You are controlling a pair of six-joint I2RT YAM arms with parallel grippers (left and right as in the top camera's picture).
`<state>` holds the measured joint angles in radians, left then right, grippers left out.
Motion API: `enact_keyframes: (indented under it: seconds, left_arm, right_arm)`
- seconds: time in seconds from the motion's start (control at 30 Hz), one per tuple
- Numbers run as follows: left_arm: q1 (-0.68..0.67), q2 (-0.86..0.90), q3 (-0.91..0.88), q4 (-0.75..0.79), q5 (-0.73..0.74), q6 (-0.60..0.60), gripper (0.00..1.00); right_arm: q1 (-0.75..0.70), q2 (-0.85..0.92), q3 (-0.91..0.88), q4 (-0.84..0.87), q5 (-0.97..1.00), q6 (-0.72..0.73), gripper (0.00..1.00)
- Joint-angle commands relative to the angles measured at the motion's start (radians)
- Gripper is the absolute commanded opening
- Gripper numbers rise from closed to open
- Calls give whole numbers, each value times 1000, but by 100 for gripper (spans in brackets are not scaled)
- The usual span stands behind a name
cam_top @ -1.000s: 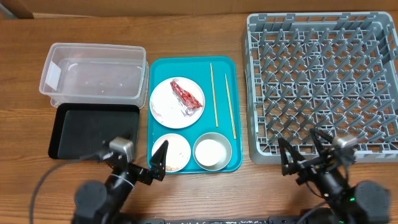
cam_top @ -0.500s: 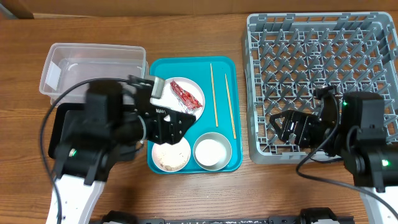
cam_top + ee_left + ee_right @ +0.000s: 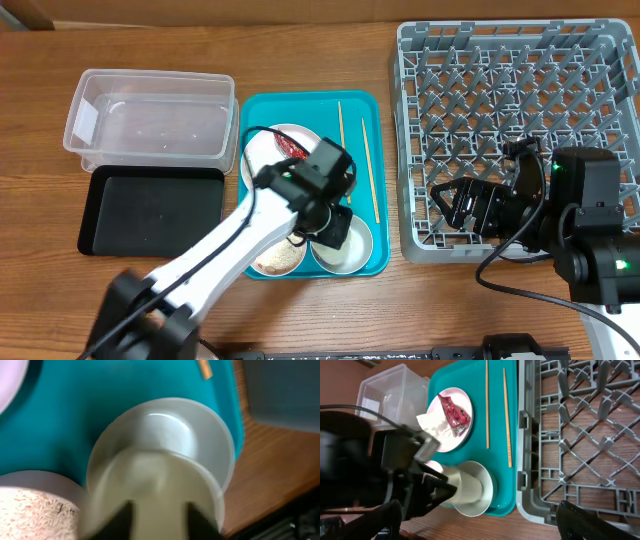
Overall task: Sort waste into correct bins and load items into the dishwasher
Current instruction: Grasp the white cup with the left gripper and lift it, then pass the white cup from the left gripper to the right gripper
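Overhead: L gripper (image 3: pixel 335 232) hangs over the bowl (image 3: pixel 358 253) at the teal tray's (image 3: pixel 292 106) front-right corner, wrapper (image 3: pixel 291 148) on the plate (image 3: pixel 266 168) mid-tray, chopsticks (image 3: pixel 342 150) near its right edge. R gripper (image 3: pixel 462 207) is spread wide w/ nothing in it, over the rack's (image 3: pixel 520 120) front-left corner. L wrist: blurred fingers (image 3: pixel 125 520) flank a small white cup (image 3: pixel 155 477) in that bowl, can't tell if they pinch it, w/ rice bowl (image 3: pixel 35 510) just beside. R wrist: napkin (image 3: pixel 431 422) on the plate beside the wrapper, clear tub (image 3: pixel 390 390) past the tray's left edge.
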<state>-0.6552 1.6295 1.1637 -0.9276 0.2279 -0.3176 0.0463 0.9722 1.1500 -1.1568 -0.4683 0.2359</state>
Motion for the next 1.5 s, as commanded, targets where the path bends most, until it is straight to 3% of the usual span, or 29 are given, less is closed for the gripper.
enact_keyframes:
  seconds: [0.0, 0.1, 0.33, 0.47, 0.53, 0.6, 0.8, 0.93, 1.07, 1.2, 1.3, 1.37, 1.47]
  left_arm:
    - [-6, 42, -8, 1, -37, -7, 13]
    - [6, 23, 24, -17, -37, -11, 4]
    - [29, -44, 107, -64, -37, 3, 6]
    - [30, -52, 105, -104, -101, 0, 48]
    - [28, -47, 85, -112, -149, -19, 56]
    - [27, -38, 27, -90, -166, -28, 57]
    - [27, -26, -44, -28, -114, -31, 36]
    - [27, -26, -43, -13, -104, -30, 4]
    - [36, -29, -18, -20, -75, -25, 4]
    - [116, -51, 101, -61, 117, 24, 4]
    - [214, -80, 167, -53, 413, 108, 4]
    - [305, -97, 189, -31, 697, 173, 4]
    - [402, -98, 188, -34, 1008, 260, 4]
  right_arm:
    - [-3, -13, 36, -1, -12, 4, 100]
    - [-3, -13, 36, 0, -12, 4, 100]
    - [-3, -13, 36, 0, -12, 4, 100]
    - [-3, -13, 36, -1, -12, 4, 100]
    - [-3, -13, 36, -1, -12, 4, 100]
    - [-3, -13, 36, -2, -12, 4, 100]
    - [-3, -13, 36, -1, -12, 4, 100]
    - [-3, -13, 36, -1, -12, 4, 100]
    - [-3, -13, 36, -1, -12, 4, 100]
    - [-3, -13, 36, 6, -11, 2, 100]
    - [-3, -11, 36, 6, -12, 1, 99]
    - [-3, -11, 36, 7, -24, 0, 97]
    - [-1, -11, 36, 31, -182, -52, 93]
